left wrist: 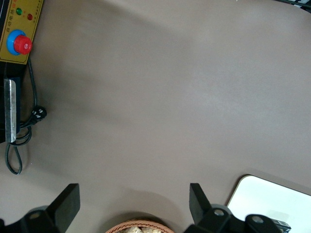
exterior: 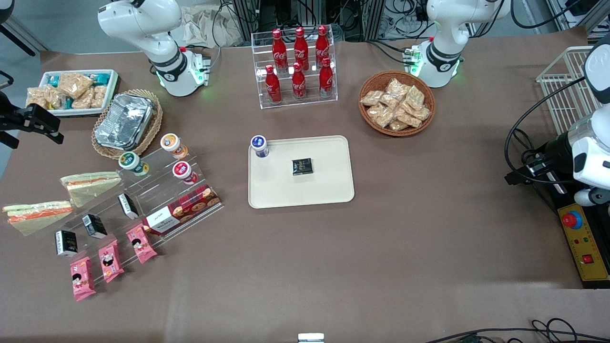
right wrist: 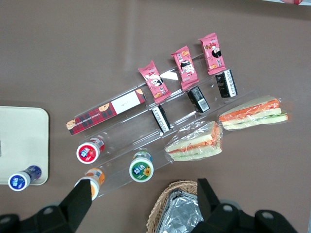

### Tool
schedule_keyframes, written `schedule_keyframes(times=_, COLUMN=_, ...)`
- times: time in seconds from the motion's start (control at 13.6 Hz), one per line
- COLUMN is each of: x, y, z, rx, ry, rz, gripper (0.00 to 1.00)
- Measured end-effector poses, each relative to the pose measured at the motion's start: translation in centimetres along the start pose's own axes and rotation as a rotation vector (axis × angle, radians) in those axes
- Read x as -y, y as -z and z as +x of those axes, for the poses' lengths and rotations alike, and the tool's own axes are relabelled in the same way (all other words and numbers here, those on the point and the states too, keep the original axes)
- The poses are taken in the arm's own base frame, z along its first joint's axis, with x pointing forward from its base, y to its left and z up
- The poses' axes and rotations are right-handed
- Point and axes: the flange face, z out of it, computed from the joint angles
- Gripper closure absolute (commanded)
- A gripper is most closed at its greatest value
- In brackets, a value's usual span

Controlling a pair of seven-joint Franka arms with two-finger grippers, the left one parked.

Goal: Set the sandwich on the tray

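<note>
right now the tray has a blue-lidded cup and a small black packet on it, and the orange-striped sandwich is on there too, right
Not quite. The tray does hold the blue-lidded cup and the small black packet, but the sandwich is not on it: the front view shows it on the clear stepped rack toward the working arm's end. The tool hovers open above the foil container.

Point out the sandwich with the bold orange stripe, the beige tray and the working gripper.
sandwich [exterior: 35, 213]: front view, on its orange filling stripe.
tray [exterior: 305, 190]: front view, on bare surface near the rim.
gripper [right wrist: 143, 206]: right wrist view, midway between its open fingertips, above the foil container.
</note>
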Motion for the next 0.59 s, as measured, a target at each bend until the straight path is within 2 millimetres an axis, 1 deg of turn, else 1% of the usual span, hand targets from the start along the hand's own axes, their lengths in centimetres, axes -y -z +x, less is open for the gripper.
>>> schedule_keyframes(times=0.59, x=-0.07, y=-0.06, z=-0.11, rx=0.008, ry=-0.001, rz=0.001, gripper=0.03)
